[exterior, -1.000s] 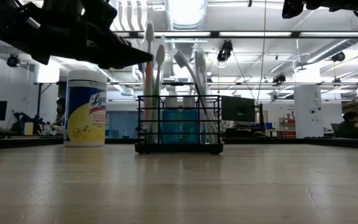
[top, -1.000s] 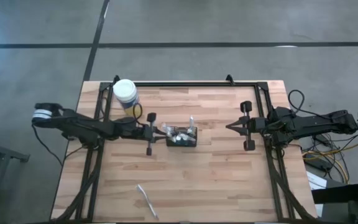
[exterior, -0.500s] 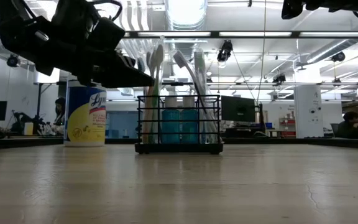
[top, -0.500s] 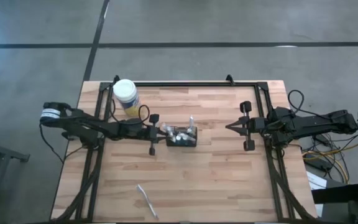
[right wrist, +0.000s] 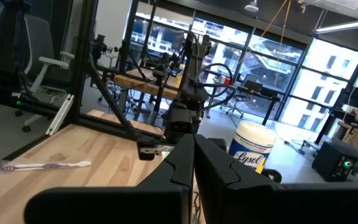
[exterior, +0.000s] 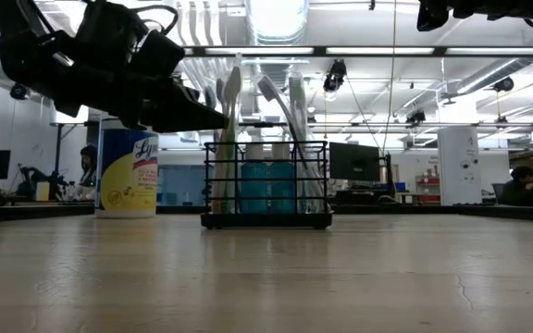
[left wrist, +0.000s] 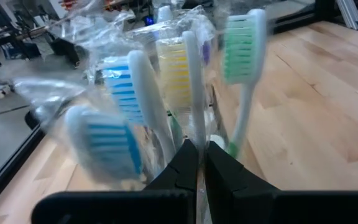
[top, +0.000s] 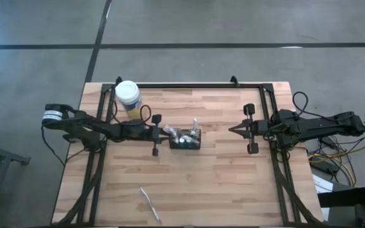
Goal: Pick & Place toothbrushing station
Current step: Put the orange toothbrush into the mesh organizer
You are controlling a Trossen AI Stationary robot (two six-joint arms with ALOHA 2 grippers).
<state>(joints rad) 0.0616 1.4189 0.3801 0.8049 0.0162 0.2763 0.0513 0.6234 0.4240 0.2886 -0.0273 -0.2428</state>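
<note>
The black wire-mesh caddy (top: 185,139) stands near the middle of the table on its flat base (exterior: 266,220). Several toothbrushes stand in it, heads up, some in clear wrap (left wrist: 129,93). My left gripper (top: 166,132) is at the caddy's left end, level with the brush necks above its rim (exterior: 218,117). Its fingers are all but closed around a white toothbrush with yellow bristles (left wrist: 178,68). My right gripper (top: 232,130) is shut and empty, hovering right of the caddy; it also shows in the right wrist view (right wrist: 192,155). My left gripper pinches the white toothbrush's stem (left wrist: 194,134) below the yellow-bristled head, between its two fingertips. The fingers come nearly level from the table's left and lie across the stem. The brush stands upright with its lower end in the caddy. The fingertips hide the exact contact.
A white-lidded yellow wipes jar (top: 127,95) stands at the far left, behind my left arm. One loose toothbrush (top: 149,204) lies near the table's front edge. A black frame (top: 189,85) runs round the table's far and side edges.
My left gripper has come down and moved toward the table's right, up to the caddy's left end. The tallest brush at that end now stands closer to its neighbours and lower against the background. Over the last half second my left gripper has moved slightly.
</note>
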